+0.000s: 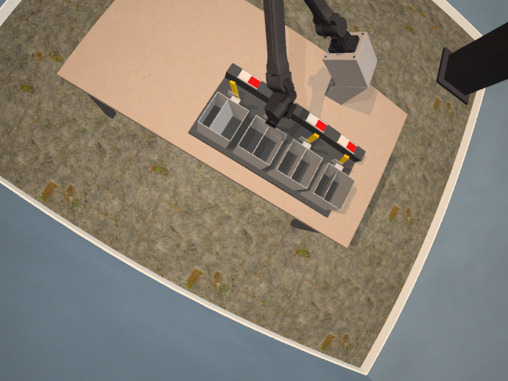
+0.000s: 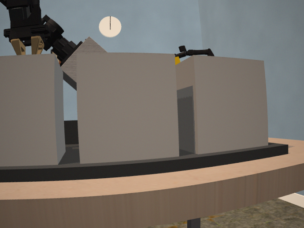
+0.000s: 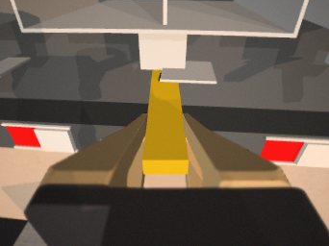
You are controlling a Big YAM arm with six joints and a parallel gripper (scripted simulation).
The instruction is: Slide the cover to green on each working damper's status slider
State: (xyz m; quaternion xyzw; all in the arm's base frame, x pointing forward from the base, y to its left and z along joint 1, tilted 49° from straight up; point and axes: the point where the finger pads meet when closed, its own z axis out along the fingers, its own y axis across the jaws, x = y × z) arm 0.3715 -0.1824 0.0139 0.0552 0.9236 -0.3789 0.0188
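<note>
Lying between the jaws, clamped from both sides, one yellow lever (image 3: 165,128), far end beyond their grip.

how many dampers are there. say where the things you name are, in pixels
4, in a row. From the left in the top view: first damper (image 1: 216,130); second damper (image 1: 253,152) (image 2: 27,110) (image 3: 96,17), nearest the gripper (image 1: 272,123) (image 2: 28,52) (image 3: 164,121); third damper (image 1: 291,173) (image 2: 127,105); last damper (image 1: 344,190) (image 2: 230,105), far right. The exterior view shows only three; the top view shows all.
</note>
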